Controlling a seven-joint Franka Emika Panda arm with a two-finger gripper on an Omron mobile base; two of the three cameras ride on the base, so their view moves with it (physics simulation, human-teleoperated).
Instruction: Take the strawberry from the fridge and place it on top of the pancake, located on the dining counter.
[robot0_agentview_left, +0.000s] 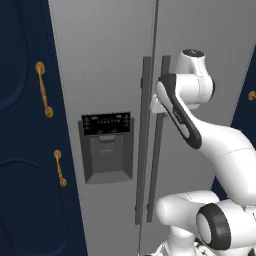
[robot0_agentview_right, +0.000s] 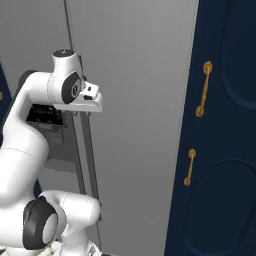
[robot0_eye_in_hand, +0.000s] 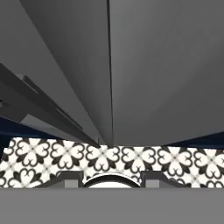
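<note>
The tall grey fridge (robot0_agentview_left: 100, 60) (robot0_agentview_right: 140, 75) stands with both doors closed. Its two long dark handles (robot0_agentview_left: 146, 140) run down either side of the centre seam. My gripper (robot0_agentview_left: 156, 105) (robot0_agentview_right: 92, 107) hangs close to the upper part of the right door's handle (robot0_agentview_left: 159, 165) and points down along the door. In the hand view its fingertips (robot0_eye_in_hand: 70, 180) stand apart at the bottom with nothing between them, and the door seam (robot0_eye_in_hand: 109, 65) runs down to the floor. The strawberry, the pancake and the dining counter are out of view.
Navy cabinets with gold handles flank the fridge, on its left (robot0_agentview_left: 25, 150) and on its right (robot0_agentview_right: 225, 150). A black dispenser panel (robot0_agentview_left: 106, 147) sits in the left door. Black-and-white patterned floor tiles (robot0_eye_in_hand: 131, 157) lie below the doors.
</note>
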